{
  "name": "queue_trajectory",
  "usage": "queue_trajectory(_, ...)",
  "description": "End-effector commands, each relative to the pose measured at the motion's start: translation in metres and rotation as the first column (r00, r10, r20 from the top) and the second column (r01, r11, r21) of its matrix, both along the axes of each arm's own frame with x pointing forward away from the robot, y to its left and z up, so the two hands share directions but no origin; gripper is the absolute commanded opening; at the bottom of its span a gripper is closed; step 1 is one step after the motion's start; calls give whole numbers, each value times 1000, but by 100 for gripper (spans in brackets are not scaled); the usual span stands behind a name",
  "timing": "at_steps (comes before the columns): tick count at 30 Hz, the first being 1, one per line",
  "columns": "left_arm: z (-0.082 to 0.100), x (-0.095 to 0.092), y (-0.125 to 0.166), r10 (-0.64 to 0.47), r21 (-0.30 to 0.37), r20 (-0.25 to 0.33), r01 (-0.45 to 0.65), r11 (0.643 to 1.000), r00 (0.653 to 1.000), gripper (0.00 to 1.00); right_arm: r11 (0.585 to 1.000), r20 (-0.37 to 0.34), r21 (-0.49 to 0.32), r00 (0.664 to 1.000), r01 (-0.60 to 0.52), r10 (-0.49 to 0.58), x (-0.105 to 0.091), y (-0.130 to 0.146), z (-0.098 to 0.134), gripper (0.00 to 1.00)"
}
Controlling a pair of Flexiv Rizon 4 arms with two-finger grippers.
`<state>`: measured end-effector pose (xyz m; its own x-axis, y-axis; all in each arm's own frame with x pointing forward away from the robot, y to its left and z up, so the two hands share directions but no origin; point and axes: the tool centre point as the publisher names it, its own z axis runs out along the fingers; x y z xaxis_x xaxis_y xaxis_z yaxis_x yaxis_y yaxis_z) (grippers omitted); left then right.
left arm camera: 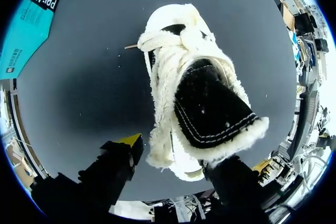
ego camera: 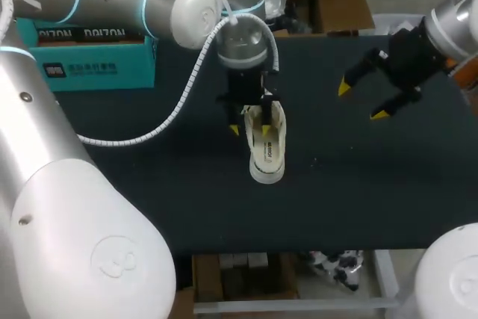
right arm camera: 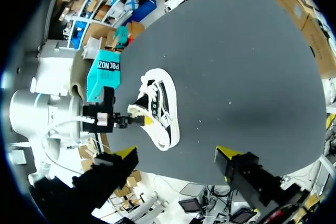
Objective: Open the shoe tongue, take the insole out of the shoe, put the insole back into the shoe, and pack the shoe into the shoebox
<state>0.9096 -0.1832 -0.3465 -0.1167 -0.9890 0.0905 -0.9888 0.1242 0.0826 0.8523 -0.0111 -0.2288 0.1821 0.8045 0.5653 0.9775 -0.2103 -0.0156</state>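
A white shoe with fluffy trim (ego camera: 267, 147) is lying on the dark counter (ego camera: 149, 184), near the middle. Its laces are tied in a thick white knot (left arm camera: 176, 38) at the front. The shoe's tongue (left arm camera: 210, 108), black on the outside with a fluffy white edge, is lifted up and away from the shoe.

The left tool (ego camera: 249, 131) is held right over the shoe, pointing down. Its two yellow-tipped fingers are spread wide apart. In the left wrist view, the tongue and one side of the shoe are seen between them. One finger (left arm camera: 126, 148) is just beside the shoe's fluffy side. The tip of the other is hidden behind the tongue's edge. Nothing is squeezed between them, as far as can be seen.

The right tool (ego camera: 362, 102) is held above the counter, well apart from the shoe. Its fingers are spread wide too, and nothing is held in them.

A blue-green cardboard shoebox (ego camera: 97, 61) is set at the far left of the counter, well apart from the shoe.
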Motion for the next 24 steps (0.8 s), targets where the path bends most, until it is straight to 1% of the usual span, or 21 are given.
queue_trajectory(1, 1, -6, -2, 6, 29, 56, -8, 1000, 998, 44, 1000, 23, -15, 1000, 5, -5, -6, -1, 1, 100)
queue_trajectory(3, 0, -5, -1, 10, 33, 58, -12, 999, 998, 35, 1000, 29, -24, 1000, 1, 0, -7, -2, 1, 100)
queue_trajectory(4, -1, -4, -1, 18, 43, 65, -20, 999, 998, 35, 1000, 35, -26, 999, -4, 5, -7, -3, 1, 100)
queue_trajectory(6, -2, -4, 0, 18, 38, 65, -20, 999, 998, 37, 999, 41, -38, 999, -8, 9, -8, -4, 2, 100)
queue_trajectory(10, -5, 0, 4, 41, 54, 79, -46, 997, 996, 36, 998, 50, -60, 998, -24, 27, -8, -4, 4, 100)
queue_trajectory(12, -6, 3, 6, 39, 43, 78, -42, 998, 996, 36, 997, 47, -70, 999, -25, 28, -8, -5, 5, 100)
queue_trajectory(15, -8, 7, 9, 59, 36, 85, -62, 997, 995, 16, 996, 53, -78, 998, -38, 42, -8, -5, 5, 100)
queue_trajectory(16, -9, 8, 9, 61, 37, 88, -65, 997, 994, 1, 995, 58, -86, 997, -52, 57, -8, -5, 6, 100)
queue_trajectory(18, -10, 11, 11, 65, 31, 95, -69, 997, 993, 0, 993, 59, -98, 996, -58, 64, -8, -5, 6, 100)
queue_trajectory(21, -11, 14, 13, 77, 35, 105, -81, 996, 991, 0, 989, 77, -111, 991, -100, 109, -10, -6, 8, 100)
queue_trajectory(22, -12, 15, 14, 79, 35, 107, -83, 996, 991, 0, 985, 86, -114, 986, -130, 140, -11, -7, 8, 100)
queue_trajectory(23, -12, 15, 14, 81, 35, 110, -85, 996, 991, 0, 983, 89, -116, 985, -140, 150, -12, -8, 8, 100)
queue_trajectory(24, -12, 16, 14, 70, 24, 117, -73, 997, 991, 0, 980, 100, -116, 979, -164, 176, -13, -10, 8, 100)
